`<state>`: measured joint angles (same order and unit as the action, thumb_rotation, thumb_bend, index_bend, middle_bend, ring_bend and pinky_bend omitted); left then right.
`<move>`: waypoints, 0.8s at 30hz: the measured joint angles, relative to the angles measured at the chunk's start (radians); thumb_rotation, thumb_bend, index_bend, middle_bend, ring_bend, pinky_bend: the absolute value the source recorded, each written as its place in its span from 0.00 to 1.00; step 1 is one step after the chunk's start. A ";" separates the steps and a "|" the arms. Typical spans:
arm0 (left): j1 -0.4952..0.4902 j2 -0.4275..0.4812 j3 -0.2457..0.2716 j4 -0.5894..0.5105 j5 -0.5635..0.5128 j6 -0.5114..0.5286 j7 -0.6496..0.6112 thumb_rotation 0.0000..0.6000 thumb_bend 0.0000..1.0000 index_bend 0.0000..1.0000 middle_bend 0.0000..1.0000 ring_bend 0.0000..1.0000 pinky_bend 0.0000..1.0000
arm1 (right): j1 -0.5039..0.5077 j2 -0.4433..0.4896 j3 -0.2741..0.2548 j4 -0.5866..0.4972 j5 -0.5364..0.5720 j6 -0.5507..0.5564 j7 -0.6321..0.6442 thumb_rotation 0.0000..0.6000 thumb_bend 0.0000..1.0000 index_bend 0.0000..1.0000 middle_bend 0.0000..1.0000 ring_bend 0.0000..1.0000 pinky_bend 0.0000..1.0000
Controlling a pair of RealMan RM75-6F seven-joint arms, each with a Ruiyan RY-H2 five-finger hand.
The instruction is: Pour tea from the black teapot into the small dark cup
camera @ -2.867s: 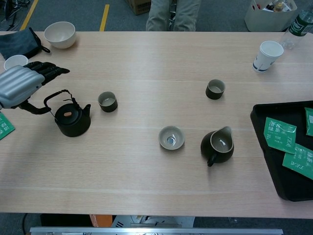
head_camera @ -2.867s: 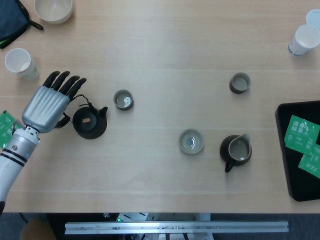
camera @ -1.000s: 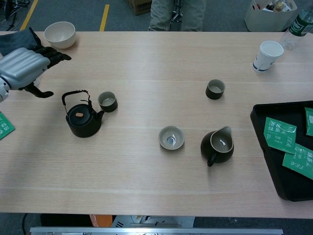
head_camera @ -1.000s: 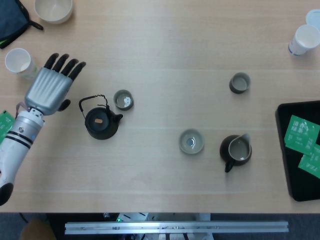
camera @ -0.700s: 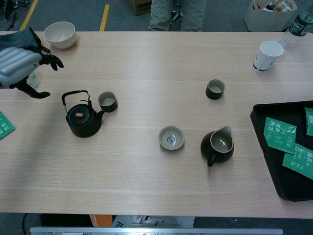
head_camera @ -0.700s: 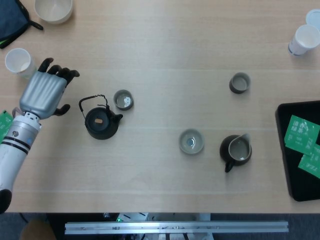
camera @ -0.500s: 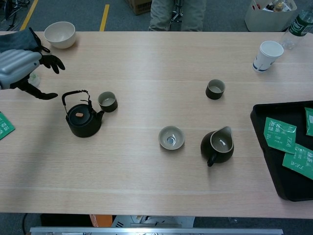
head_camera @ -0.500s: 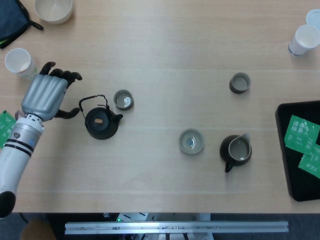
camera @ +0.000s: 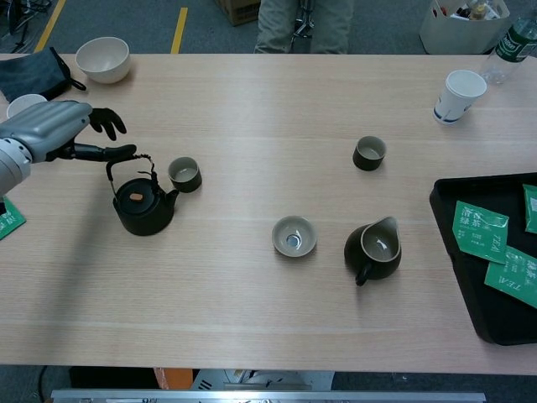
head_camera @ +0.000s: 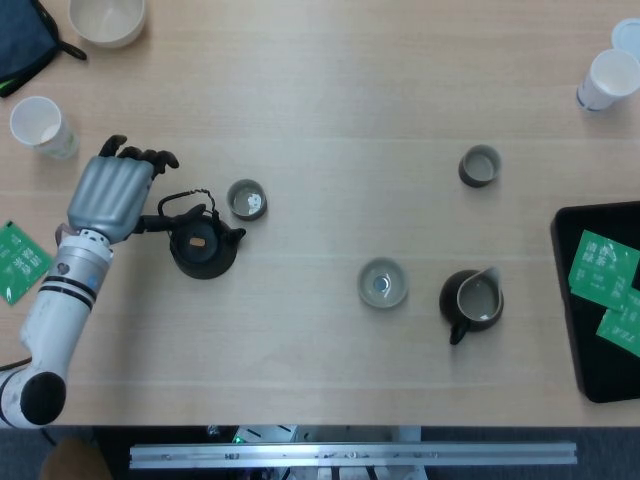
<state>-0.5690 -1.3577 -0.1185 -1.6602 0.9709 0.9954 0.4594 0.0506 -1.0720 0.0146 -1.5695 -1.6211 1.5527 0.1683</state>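
The black teapot (head_camera: 203,244) (camera: 138,206) stands upright at the table's left, its wire handle raised. Just right of its spout sits a small dark cup (head_camera: 246,199) (camera: 185,174). My left hand (head_camera: 112,190) (camera: 49,129) hovers just left of the teapot. Its fingers are curled and apart, and the thumb stretches to the handle's left side. Whether the thumb touches the handle I cannot tell. The hand holds nothing. My right hand shows in neither view.
A second dark cup (head_camera: 480,165) stands far right, with a pale bowl-shaped cup (head_camera: 383,283) and a dark pitcher (head_camera: 472,300) nearer. A black tray (head_camera: 572,340) holds green packets. A paper cup (head_camera: 38,124), a white bowl (head_camera: 106,18) and a green packet (head_camera: 18,262) surround my left arm.
The teapot shifted right to beside the small cup, then stayed put. My left hand drew back toward the paper cup, curled its fingers, and has now come right to the teapot's handle.
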 measured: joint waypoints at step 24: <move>-0.052 -0.104 0.058 0.054 -0.088 0.019 0.119 0.07 0.13 0.35 0.37 0.27 0.11 | -0.006 -0.007 -0.002 0.023 0.012 -0.004 0.019 1.00 0.15 0.33 0.33 0.22 0.24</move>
<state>-0.6205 -1.4615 -0.0607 -1.6065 0.8829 1.0147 0.5786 0.0443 -1.0786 0.0130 -1.5468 -1.6094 1.5483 0.1870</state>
